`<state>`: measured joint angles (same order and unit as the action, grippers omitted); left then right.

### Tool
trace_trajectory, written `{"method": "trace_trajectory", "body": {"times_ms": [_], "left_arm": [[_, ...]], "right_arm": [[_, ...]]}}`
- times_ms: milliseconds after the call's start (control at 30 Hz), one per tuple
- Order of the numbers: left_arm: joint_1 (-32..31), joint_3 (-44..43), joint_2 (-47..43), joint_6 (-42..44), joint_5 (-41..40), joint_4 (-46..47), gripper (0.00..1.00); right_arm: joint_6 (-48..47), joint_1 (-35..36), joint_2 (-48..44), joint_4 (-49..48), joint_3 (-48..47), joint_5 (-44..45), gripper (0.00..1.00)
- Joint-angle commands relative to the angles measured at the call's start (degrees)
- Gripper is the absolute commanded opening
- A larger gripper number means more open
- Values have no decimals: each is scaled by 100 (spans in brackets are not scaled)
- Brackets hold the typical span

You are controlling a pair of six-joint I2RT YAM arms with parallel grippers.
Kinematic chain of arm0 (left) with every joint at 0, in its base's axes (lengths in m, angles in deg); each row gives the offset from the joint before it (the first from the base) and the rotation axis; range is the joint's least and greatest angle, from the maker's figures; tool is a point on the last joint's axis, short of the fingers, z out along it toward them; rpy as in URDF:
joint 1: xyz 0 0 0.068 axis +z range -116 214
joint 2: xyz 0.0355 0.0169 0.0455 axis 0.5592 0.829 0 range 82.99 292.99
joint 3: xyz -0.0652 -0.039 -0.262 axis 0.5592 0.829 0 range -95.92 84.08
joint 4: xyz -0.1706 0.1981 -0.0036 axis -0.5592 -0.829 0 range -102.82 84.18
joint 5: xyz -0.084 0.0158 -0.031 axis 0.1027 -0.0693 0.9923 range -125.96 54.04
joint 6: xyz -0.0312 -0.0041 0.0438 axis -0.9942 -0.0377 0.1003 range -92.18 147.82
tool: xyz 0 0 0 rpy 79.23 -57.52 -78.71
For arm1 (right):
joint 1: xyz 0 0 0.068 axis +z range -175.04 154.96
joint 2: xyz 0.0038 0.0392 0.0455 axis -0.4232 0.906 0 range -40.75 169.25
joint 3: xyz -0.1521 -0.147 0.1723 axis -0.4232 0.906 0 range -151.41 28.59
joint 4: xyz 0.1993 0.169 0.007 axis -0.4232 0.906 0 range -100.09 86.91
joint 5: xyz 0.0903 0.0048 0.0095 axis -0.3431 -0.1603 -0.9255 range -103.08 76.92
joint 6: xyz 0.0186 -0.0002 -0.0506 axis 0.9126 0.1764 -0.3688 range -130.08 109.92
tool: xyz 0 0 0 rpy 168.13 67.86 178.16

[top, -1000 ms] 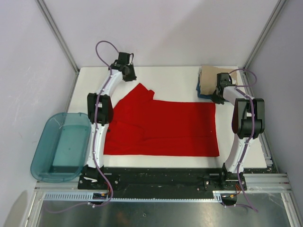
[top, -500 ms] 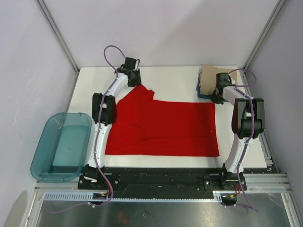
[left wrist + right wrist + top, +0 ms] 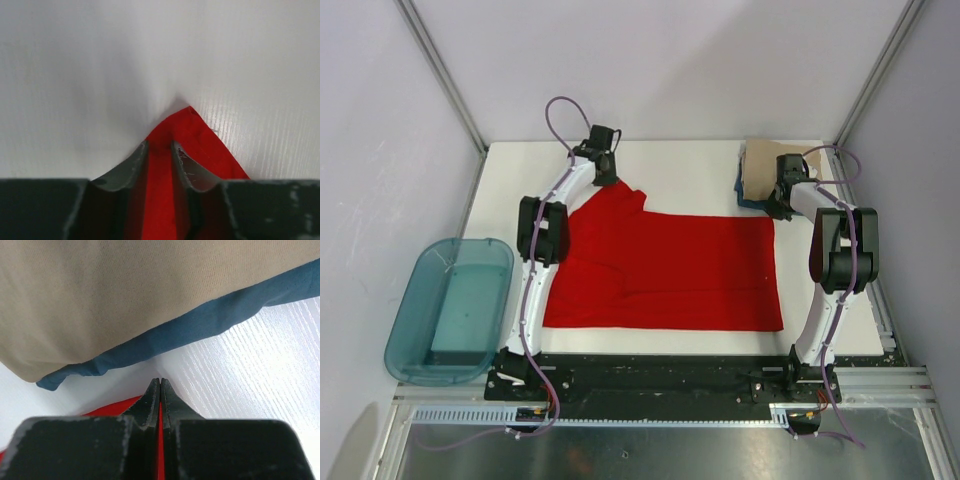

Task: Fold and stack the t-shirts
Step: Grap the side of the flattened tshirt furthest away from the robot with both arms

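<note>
The red t-shirt point(image 3: 670, 265) lies spread flat on the white table, with one sleeve pointing to the back left. My left gripper point(image 3: 609, 178) is at that sleeve's tip; in the left wrist view the left gripper point(image 3: 160, 147) has its jaws apart astride the red sleeve tip point(image 3: 190, 125). My right gripper point(image 3: 775, 211) is at the shirt's back right corner; the right wrist view shows the right gripper point(image 3: 160, 382) shut with a thin strip of red cloth point(image 3: 112, 407) between its jaws. The folded tan t-shirt point(image 3: 758, 160) point(image 3: 125, 290) lies on the folded dark blue t-shirt point(image 3: 744, 194) point(image 3: 200, 325) just beyond.
A translucent teal tub point(image 3: 450, 310) stands off the table's left edge. Grey walls and metal frame posts close in the back and both sides. The white table point(image 3: 690, 170) shows bare behind the red shirt.
My left arm has swung right and come down onto the tip of the red sleeve. My right arm and the shirts have not moved.
</note>
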<state>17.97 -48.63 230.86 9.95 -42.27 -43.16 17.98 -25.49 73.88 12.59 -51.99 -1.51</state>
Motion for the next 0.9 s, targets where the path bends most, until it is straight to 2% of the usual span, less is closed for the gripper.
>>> {"method": "trace_trajectory", "body": {"times_ms": [0,133,233,433,867], "left_arm": [[-40,82,-68,104,-202,20,24],[-55,59,-94,118,-193,24,9],[-58,22,-133,129,-212,27,1],[-51,-148,-364,127,-433,48,0],[8,-418,-933,69,-390,244,0]], "right_arm": [[86,27,-244,-10,-38,53,0],[78,150,-251,-1,-37,55,0],[85,166,-267,-14,-39,44,0],[74,145,-346,-120,-38,58,0],[83,-115,-604,-290,-95,33,0]]}}
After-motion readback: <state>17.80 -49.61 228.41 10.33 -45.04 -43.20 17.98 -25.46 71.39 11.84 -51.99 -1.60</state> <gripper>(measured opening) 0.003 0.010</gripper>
